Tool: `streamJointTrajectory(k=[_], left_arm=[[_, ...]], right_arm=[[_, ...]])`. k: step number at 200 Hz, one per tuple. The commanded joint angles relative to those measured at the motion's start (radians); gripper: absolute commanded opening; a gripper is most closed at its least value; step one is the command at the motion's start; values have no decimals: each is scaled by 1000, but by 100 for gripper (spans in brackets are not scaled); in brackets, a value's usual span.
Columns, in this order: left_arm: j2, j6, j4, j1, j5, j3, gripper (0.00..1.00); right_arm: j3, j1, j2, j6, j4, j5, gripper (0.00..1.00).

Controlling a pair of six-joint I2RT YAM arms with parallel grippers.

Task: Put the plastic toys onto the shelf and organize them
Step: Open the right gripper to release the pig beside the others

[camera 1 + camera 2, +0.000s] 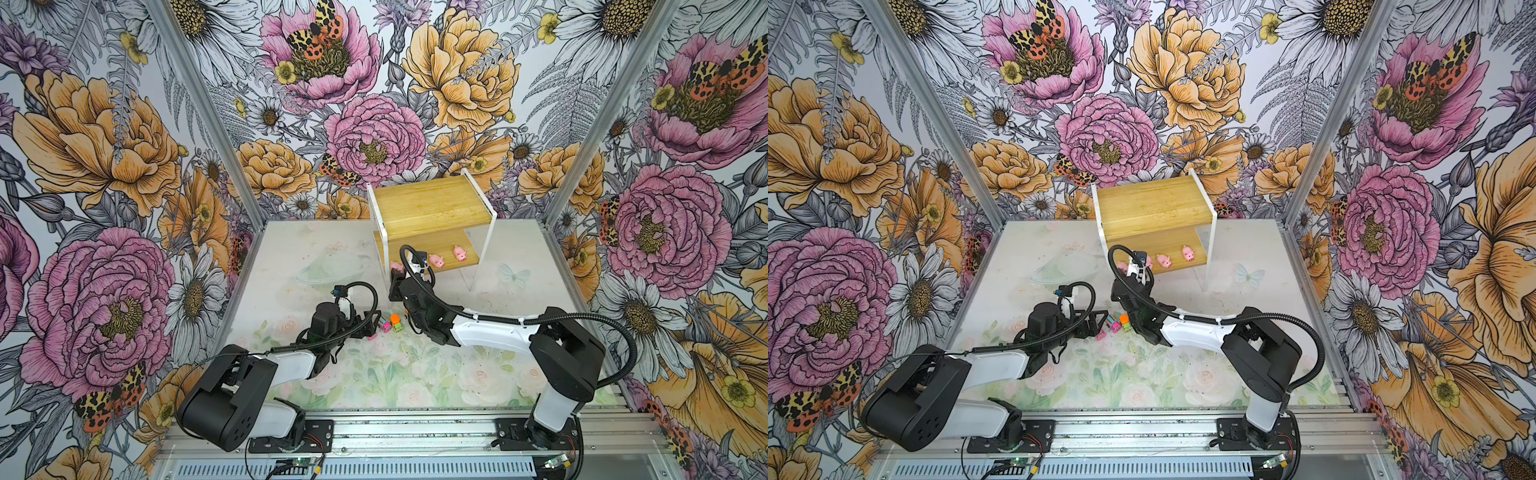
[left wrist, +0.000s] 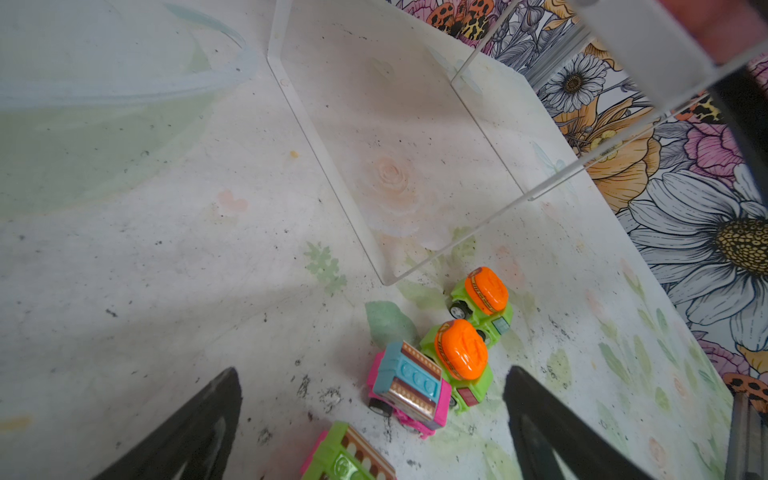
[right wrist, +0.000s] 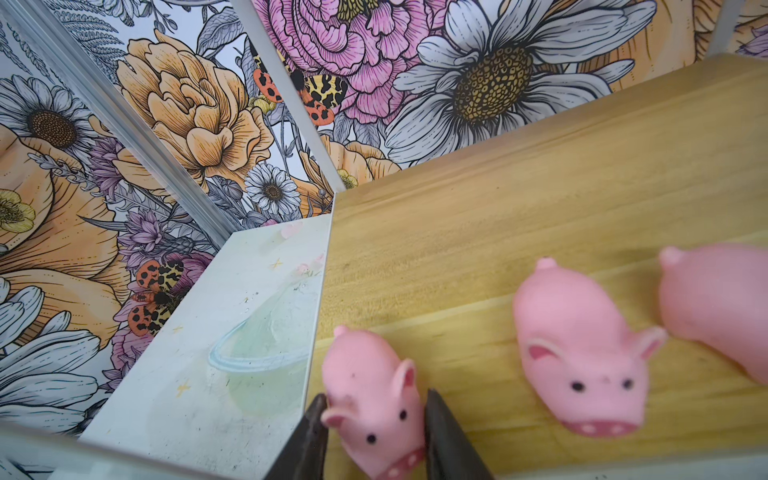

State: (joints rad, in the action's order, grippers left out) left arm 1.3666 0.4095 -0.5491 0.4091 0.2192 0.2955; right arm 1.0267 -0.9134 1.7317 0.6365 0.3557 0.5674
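Pig on shelf sits loosely between half-open jaws of right end effector.

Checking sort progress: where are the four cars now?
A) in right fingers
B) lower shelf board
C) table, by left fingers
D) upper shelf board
C: the cars sit on the table by the left fingers; only pigs are on the shelf.

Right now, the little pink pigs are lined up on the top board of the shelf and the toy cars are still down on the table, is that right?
Not quite. The pigs stand on the lower board, not the top board, which is bare in both top views. The cars are indeed still down on the table.
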Motion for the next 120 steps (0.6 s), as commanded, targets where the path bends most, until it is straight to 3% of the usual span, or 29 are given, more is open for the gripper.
streamJointTrajectory(k=[1, 75, 120], left_arm=[[-8, -23, -2, -9, 19, 8, 99], [-12, -28, 5, -12, 17, 7, 99], [-11, -31, 4, -12, 19, 7, 99]], right_arm=[[-37, -1, -28, 11, -32, -30, 41], [-92, 23, -76, -25, -72, -183, 45], [-110, 65, -84, -152, -73, -482, 46]])
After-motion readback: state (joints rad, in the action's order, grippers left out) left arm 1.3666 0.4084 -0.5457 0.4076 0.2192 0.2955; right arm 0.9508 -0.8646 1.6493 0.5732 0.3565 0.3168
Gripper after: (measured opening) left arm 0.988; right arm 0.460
